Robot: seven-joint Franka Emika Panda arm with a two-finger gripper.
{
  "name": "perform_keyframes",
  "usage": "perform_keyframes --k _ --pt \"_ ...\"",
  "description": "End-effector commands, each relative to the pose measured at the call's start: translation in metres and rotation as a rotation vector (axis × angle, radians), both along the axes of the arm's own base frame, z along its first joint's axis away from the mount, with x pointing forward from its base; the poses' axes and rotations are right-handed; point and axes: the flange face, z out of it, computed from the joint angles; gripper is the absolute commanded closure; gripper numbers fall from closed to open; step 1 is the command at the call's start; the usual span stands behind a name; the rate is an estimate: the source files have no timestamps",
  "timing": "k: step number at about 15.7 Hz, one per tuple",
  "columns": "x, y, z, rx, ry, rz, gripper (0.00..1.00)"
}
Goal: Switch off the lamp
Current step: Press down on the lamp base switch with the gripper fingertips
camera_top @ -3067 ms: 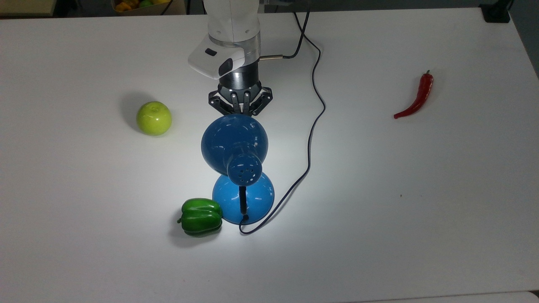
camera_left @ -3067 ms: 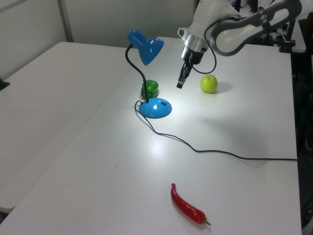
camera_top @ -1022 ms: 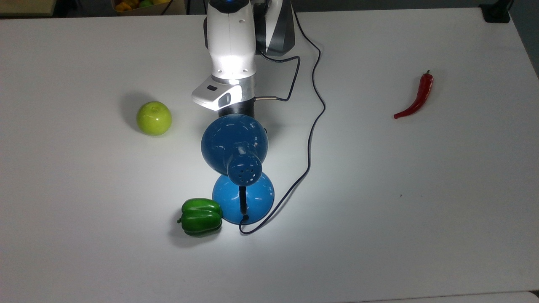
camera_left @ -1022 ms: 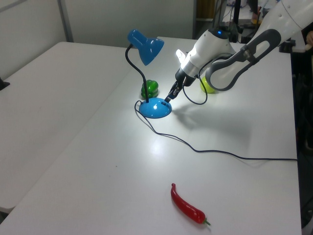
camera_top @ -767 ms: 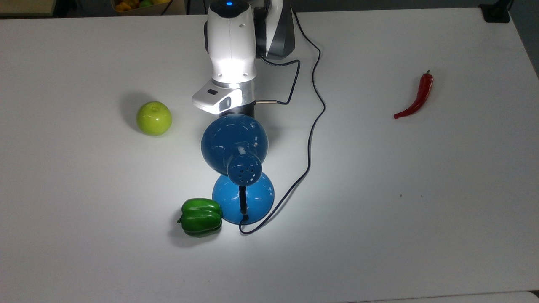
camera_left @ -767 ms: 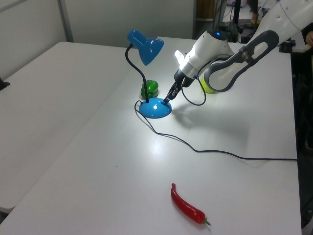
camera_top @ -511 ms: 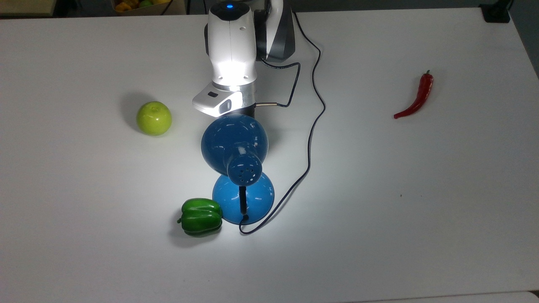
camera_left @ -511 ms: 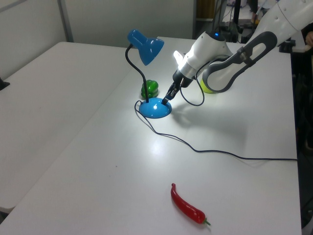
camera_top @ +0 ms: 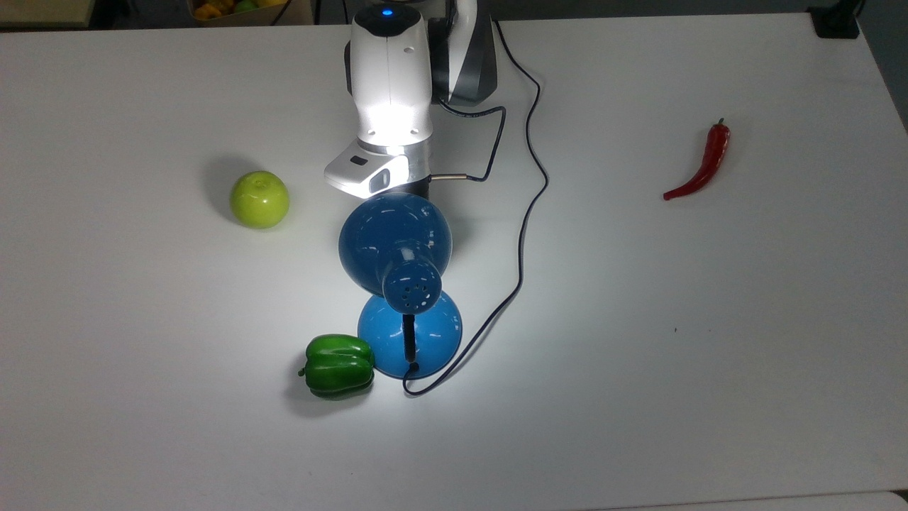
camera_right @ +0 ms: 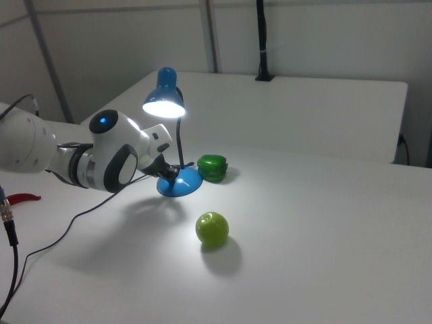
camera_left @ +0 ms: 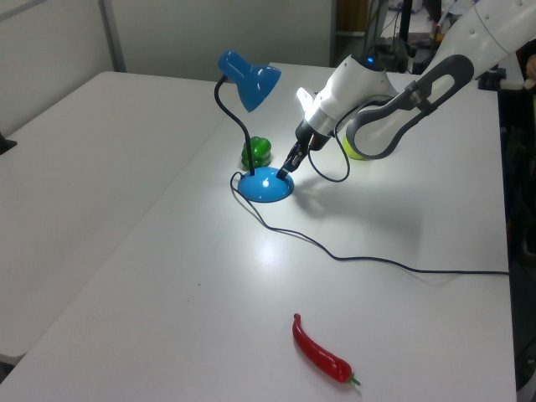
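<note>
Top view: the lamp [camera_top: 397, 245] is standing mid-counter [camera_top: 709, 341], still lit, with one apple [camera_top: 259, 199], one bell pepper [camera_top: 339, 365] and one chilli [camera_top: 702, 162] lying around it. Left view: the gripper [camera_left: 283, 172] has eased down to a stop and is now touching the base [camera_left: 266, 185]; I cannot tell how far it is open. Right view: the shade [camera_right: 164, 100] is glowing, so the switch press is probably not finished.

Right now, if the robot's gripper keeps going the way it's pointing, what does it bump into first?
Most likely the lamp: the gripper slants down at the round blue base, its tip already at the base's top. Whether it touches yet is unclear.
</note>
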Motion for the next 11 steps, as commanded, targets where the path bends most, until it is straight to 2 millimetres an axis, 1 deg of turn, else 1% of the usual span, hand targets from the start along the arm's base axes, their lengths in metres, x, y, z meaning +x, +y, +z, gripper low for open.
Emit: perform_keyframes --k 1,5,8,11 --pt "-0.004 -0.005 -0.013 -0.013 0.008 -0.005 1.00" --pt "-0.007 -0.008 -0.015 -0.015 0.017 -0.009 1.00" --pt "-0.011 -0.012 -0.010 -0.014 0.020 -0.014 1.00" --pt "-0.020 -0.013 0.002 -0.013 0.031 -0.015 1.00"
